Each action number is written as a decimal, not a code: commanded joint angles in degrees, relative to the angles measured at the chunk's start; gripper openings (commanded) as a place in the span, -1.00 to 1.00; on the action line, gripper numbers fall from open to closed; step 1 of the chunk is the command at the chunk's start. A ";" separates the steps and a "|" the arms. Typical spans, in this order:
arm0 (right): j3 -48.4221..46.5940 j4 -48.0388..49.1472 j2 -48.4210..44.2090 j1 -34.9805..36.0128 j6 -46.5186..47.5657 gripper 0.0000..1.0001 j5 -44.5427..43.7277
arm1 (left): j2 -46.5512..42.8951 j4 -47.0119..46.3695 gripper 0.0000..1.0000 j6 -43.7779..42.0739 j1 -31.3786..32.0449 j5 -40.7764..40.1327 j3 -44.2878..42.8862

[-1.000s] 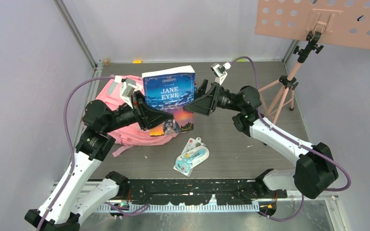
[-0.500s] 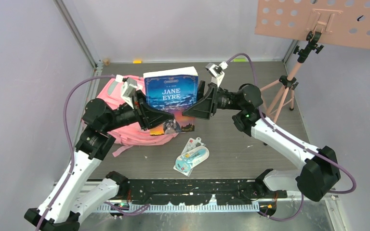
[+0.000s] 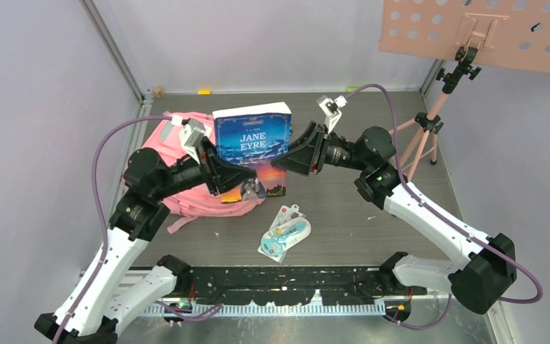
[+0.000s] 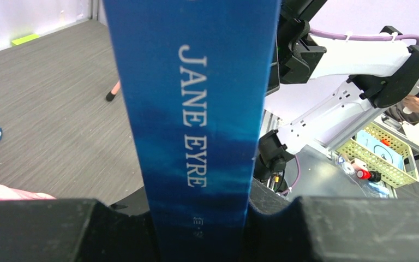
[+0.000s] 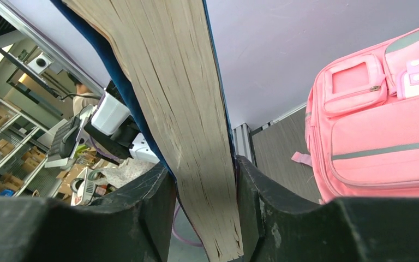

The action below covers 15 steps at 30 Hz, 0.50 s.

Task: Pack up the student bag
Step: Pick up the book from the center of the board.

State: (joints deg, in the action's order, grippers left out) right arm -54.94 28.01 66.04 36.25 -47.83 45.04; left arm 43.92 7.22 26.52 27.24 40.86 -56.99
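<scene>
Left hand (image 3: 220,170) is pinching the spine edge of the thick blue softcover book (image 3: 251,140) titled JANE EYRE. The right hand (image 3: 295,154) is closing on the opposite, page-edge side, so the book stands between them with its cover toward the overhead camera. The left wrist view shows the spine lettering. The right wrist view shows the cream page block and, beyond it, the large pink fabric backpack (image 5: 382,120), pocket face visible. Overhead, the backpack lies flat at the left rear of the grey worktop (image 3: 358,215), partly under the left arm. Its long axis appears to run rear-left to front-right.
</scene>
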 commanded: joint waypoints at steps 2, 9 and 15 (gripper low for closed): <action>-1.51 3.46 1.18 2.68 1.21 -0.05 0.93 | -0.10 -10.56 -1.00 1.37 -0.35 -1.11 -2.03; -2.67 3.93 2.18 4.17 2.13 0.03 1.47 | 1.45 -13.16 -1.00 3.87 -0.35 1.68 -1.57; -2.34 1.64 1.47 4.36 4.10 -0.66 -0.75 | 1.11 -11.30 -1.00 2.38 -0.35 0.21 -1.43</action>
State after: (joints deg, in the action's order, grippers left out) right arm -55.02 29.08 68.51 39.64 -45.82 45.08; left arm 46.30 5.80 29.89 26.98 42.96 -56.66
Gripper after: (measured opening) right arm 0.326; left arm 0.310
